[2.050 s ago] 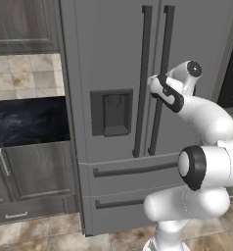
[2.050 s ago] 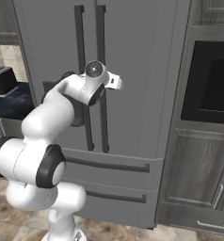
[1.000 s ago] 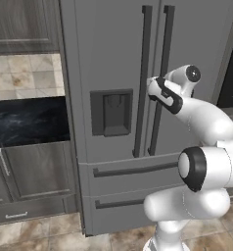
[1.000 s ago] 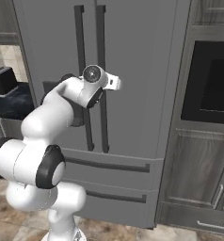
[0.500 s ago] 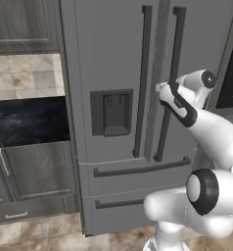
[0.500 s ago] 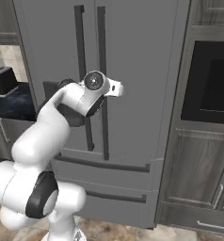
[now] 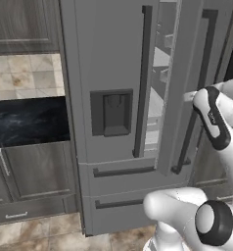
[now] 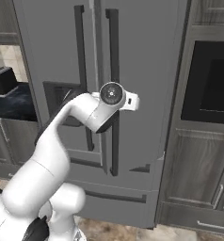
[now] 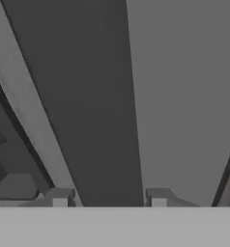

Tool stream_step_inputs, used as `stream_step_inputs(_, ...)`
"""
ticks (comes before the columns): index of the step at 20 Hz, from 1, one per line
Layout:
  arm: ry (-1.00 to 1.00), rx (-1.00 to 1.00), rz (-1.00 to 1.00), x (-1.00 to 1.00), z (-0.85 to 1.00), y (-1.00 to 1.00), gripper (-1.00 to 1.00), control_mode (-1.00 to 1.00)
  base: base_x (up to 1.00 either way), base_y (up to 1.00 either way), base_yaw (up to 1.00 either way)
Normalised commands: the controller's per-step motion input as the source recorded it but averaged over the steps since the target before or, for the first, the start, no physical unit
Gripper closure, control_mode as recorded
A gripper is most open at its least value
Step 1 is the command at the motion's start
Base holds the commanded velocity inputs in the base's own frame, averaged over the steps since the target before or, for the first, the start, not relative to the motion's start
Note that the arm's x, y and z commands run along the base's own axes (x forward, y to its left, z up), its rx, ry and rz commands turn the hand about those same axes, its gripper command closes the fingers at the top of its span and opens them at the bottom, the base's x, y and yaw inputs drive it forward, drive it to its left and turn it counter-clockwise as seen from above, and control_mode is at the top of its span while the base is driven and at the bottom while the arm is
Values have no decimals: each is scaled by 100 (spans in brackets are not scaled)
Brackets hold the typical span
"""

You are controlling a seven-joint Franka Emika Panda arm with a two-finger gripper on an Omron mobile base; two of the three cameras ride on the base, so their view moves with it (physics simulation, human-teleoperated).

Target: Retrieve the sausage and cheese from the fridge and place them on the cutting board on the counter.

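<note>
- Against the right door of the fridge (image 7: 113, 59), the gripper (image 9: 109, 195) sits at that door's long dark handle (image 9: 95, 96), about halfway up it.
- Seen from the hand, one finger tip (image 9: 59, 197) rises on each side of the handle bar, which runs between them; the two tips stand just off the bar's edges, so the pincer is spread around the handle and I cannot tell if either tip touches it.
- From the left base view, the right door (image 7: 187, 88) stands slightly ajar, with a narrow gap between it and the left door showing pale shelves (image 7: 155, 98) inside.
- Sausage and cheese cannot be made out in that gap.
- Left door carries the recessed dispenser panel (image 7: 111, 112), and two drawers with bar handles (image 7: 123, 171) lie below the doors.
- Left of the fridge runs the black marble-look counter (image 7: 28, 120), over dark grey cabinets (image 7: 30, 171).
- Right of the fridge, in the right base view, a dark wall oven (image 8: 210, 82) is set into tall cabinets.
</note>
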Motion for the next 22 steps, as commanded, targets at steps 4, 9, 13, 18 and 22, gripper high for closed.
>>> stream_step_inputs(4, 11, 7, 8, -60, -2, -85, 100, -100, 0, 0, 0)
stream_step_inputs(9, 10, 7, 13, -39, -11, -87, 100, -100, 0, 0, 0)
stream_step_inputs(13, 1, 9, 24, -2, -24, -57, -100, -100, 0, 0, 0)
stream_step_inputs(18, -5, 4, 27, -15, -16, -17, -100, -100, 0, 0, 0)
stream_step_inputs(22, -20, -1, 12, -89, 18, 12, -100, -100, 0, 0, 0)
